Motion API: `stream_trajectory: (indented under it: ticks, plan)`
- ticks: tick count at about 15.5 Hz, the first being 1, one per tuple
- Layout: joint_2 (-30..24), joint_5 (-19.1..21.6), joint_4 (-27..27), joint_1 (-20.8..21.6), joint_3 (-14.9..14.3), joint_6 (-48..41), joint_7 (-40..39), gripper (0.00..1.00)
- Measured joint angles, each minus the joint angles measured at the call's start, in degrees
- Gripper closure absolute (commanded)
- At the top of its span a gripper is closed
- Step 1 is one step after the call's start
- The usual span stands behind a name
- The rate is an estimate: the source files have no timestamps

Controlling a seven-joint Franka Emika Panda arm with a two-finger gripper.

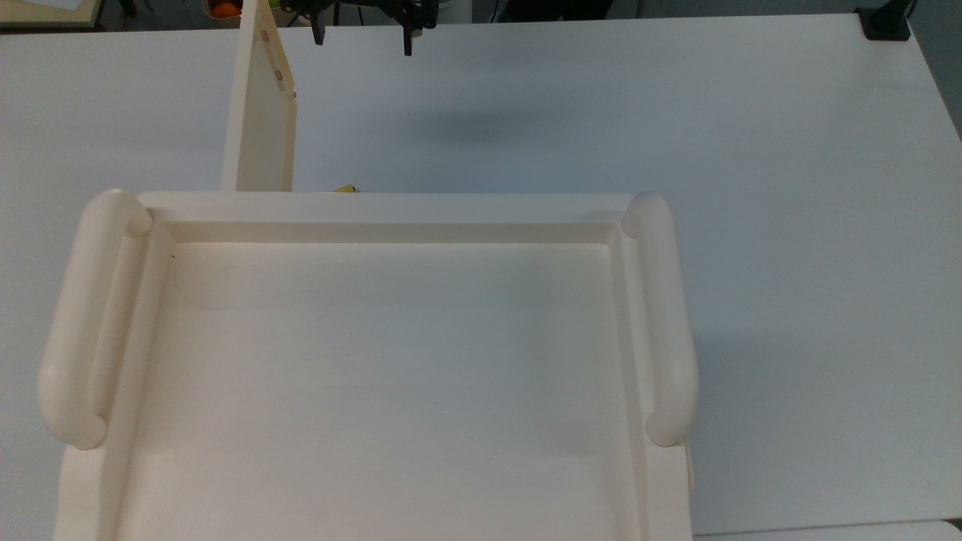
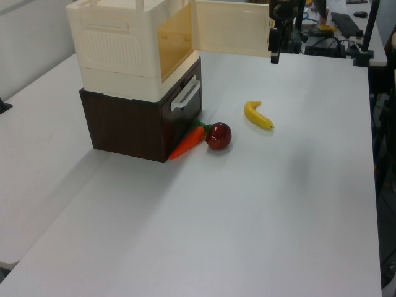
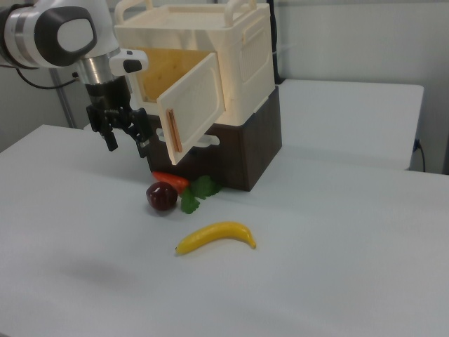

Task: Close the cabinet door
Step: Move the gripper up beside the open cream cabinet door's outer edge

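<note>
Banana (image 3: 216,236) foremost; end effector (image 3: 127,139) released, pointing down beside swung-out cabinet door (image 3: 190,104).

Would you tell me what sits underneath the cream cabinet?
The cabinet rests on a dark brown box with a cream-handled drawer. The drawer's contents are hidden.

a robotics lab: a wide white tabletop (image 2: 297,204), toy fruit such as a plastic banana (image 3: 215,236), and a cluttered desk with a keyboard (image 2: 344,21) behind.
</note>
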Motion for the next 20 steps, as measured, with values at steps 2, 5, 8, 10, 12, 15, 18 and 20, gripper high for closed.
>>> stream_trajectory:
  ticks: [2,5,8,10,12,15,18,20]
  plan:
    - [0.0,0.0,-0.01,-0.01,-0.01,0.0,0.0,0.0]
    - [0.0,0.0,-0.01,-0.02,-0.04,0.0,0.0,0.0]
    - [0.0,0.0,-0.01,-0.02,-0.04,0.0,0.0,0.0]
    - [0.0,0.0,-0.01,-0.02,-0.04,0.0,0.0,0.0]
    - [0.0,0.0,-0.01,-0.02,-0.04,0.0,0.0,0.01]
    - [0.0,0.0,-0.01,-0.02,-0.04,0.0,-0.1,0.5]
    - [0.01,0.0,-0.03,-0.02,-0.04,0.0,-1.74,0.97]
    - [0.01,0.0,-0.03,-0.02,-0.04,0.0,-2.65,1.0]
